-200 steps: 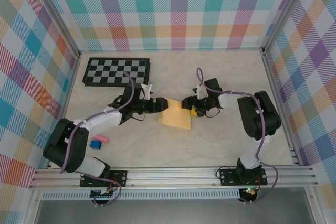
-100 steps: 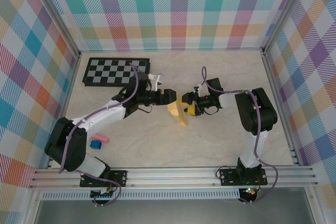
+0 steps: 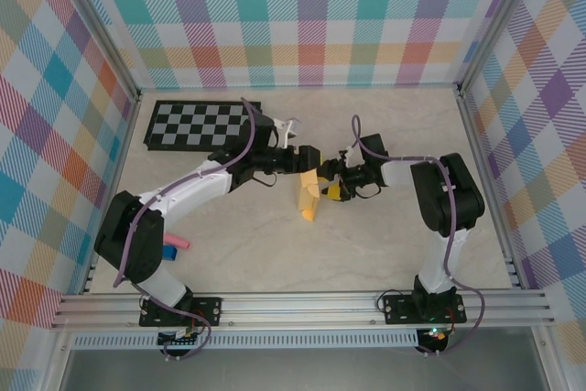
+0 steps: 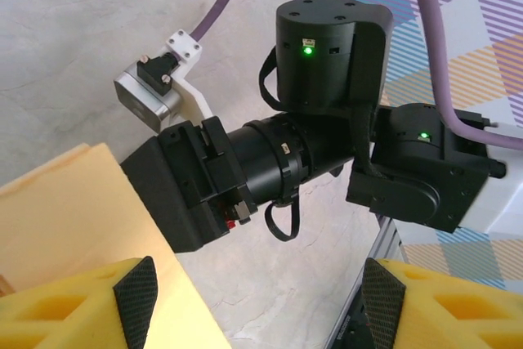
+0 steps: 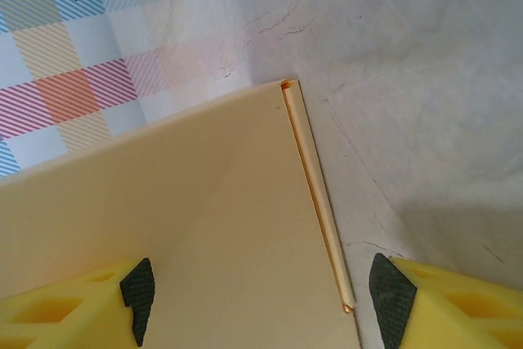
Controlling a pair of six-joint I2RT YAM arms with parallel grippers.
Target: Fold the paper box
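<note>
Right hand [image 5: 257, 304] straddles the tilted paper box [image 5: 188, 226], fingers apart — left hand [image 4: 258, 296], likewise spread, has it beside one finger.

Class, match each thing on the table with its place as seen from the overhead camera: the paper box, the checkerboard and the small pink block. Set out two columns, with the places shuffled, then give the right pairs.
Things
1. paper box
2. checkerboard
3. small pink block

Places on the table
A. far left corner
B. near left side
C. middle

Pairs: 1-C, 2-A, 3-B
</note>
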